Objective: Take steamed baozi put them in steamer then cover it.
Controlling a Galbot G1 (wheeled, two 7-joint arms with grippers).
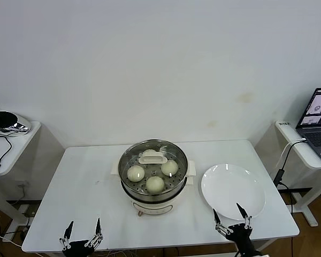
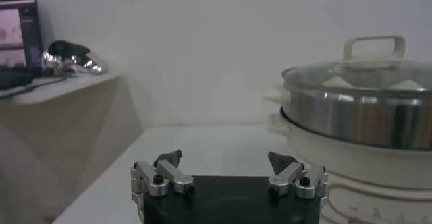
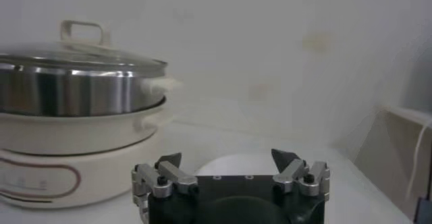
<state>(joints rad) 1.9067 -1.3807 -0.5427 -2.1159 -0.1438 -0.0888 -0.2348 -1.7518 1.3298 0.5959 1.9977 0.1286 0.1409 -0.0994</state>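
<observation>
The steel steamer (image 1: 150,197) stands on its cream base at the middle of the white table. The glass cover (image 1: 174,155) with its cream handle (image 1: 152,157) sits on it. Through the glass I see three cream-white baozi (image 1: 136,173) (image 1: 169,167) (image 1: 155,184); a fourth is mostly hidden under the handle. My left gripper (image 1: 84,221) is open and empty at the table's front left edge. My right gripper (image 1: 226,209) is open and empty at the front right, over the plate's near rim. The left wrist view shows the left gripper (image 2: 225,156) and the covered steamer (image 2: 358,114). The right wrist view shows the right gripper (image 3: 227,154) and the steamer (image 3: 67,94).
An empty flat white plate (image 1: 232,187) lies right of the steamer; it also shows in the right wrist view (image 3: 233,163). A side table on the left holds a shiny metal object (image 1: 8,122). A side table on the right holds a laptop (image 1: 316,120) with a cable hanging down.
</observation>
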